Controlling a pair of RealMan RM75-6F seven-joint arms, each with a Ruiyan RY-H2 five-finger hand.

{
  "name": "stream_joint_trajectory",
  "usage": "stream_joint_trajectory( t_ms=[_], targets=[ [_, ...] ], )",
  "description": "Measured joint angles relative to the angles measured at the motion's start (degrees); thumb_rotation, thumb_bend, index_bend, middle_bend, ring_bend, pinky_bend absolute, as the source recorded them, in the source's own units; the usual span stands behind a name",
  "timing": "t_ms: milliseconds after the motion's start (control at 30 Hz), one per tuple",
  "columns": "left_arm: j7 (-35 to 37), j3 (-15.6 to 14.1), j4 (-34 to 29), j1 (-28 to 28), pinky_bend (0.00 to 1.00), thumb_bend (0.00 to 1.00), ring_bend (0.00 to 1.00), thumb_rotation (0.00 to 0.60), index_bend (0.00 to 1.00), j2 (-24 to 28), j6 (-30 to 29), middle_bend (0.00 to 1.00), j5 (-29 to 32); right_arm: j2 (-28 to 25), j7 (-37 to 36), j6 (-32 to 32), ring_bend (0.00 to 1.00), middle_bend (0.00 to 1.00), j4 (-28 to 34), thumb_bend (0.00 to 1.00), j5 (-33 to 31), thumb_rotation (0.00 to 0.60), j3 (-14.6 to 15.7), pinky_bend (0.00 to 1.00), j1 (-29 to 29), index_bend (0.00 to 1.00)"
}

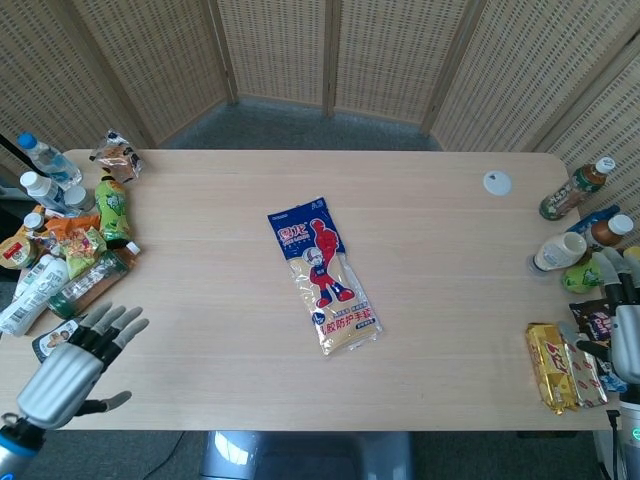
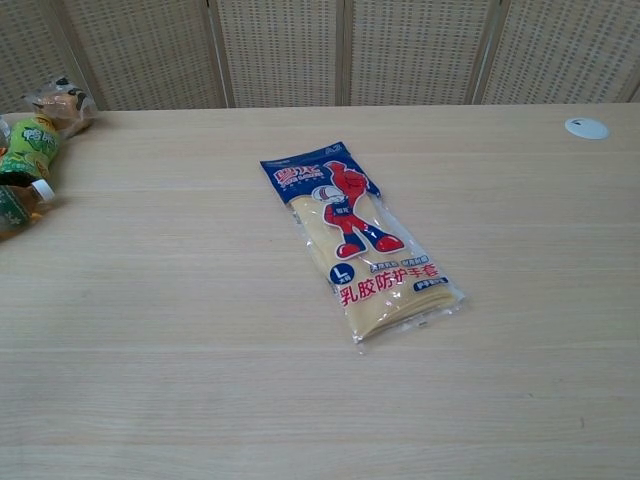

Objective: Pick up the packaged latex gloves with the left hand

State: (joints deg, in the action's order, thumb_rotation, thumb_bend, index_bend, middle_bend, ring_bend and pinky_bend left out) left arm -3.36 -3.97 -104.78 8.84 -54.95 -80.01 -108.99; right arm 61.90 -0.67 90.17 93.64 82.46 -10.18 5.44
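Note:
The packaged latex gloves (image 1: 324,274) lie flat at the middle of the wooden table (image 1: 450,240), a long clear pack with a blue top and a red figure; the chest view shows the pack (image 2: 358,238) too. My left hand (image 1: 72,362) hovers over the table's near left corner, fingers spread and holding nothing, far to the left of the pack. My right hand (image 1: 626,333) sits at the right edge by the snacks, fingers apart and empty. Neither hand shows in the chest view.
Bottles and snack packs (image 1: 62,240) crowd the left edge. More bottles (image 1: 575,190) and yellow snack bars (image 1: 560,366) line the right edge. A white lid (image 1: 497,182) lies at the back right. Wicker screens (image 1: 330,50) stand behind.

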Motion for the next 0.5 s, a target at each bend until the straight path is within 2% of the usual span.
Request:
stream_joint_trajectory(
  t_ms=[233, 500],
  targets=[
    [-0.7, 5.6, 1.5, 10.7, 0.00, 0.00, 0.00, 0.600, 0.00, -3.6, 11.4, 0.00, 4.0, -0.2, 0.0, 0.3, 0.00, 0.04, 0.2, 0.15, -0.1, 0.600, -0.2, 0.13, -0.2, 0.08],
    [-6.0, 8.5, 6.1, 19.5, 0.00, 0.00, 0.00, 0.600, 0.00, -8.6, 21.1, 0.00, 6.3, -0.1, 0.0, 0.2, 0.00, 0.04, 0.3, 0.15, -0.2, 0.600, -0.2, 0.13, -0.2, 0.08]
  ],
)
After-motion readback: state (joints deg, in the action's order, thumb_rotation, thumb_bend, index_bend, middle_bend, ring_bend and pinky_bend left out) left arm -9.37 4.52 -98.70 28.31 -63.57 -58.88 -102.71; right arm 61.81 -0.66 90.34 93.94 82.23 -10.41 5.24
